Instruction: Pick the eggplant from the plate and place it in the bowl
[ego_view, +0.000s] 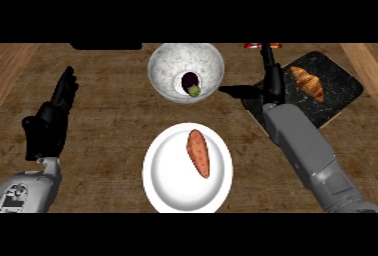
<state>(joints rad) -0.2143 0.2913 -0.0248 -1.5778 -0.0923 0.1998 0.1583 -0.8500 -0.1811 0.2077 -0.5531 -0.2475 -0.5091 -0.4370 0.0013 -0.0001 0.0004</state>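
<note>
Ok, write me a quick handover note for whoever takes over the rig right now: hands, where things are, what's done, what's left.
Left hand: open, resting at the left edge, holding nothing.
Right hand: open, fingers straight, beside the bowl's right rim, over the dark tray, holding nothing.
Eggplant: lying inside the speckled bowl.
White plate: holds only an orange sweet potato.
Croissant: on the tray.
Done: eggplant is in the bowl.
Left: probably just pulling the right arm back.
</note>
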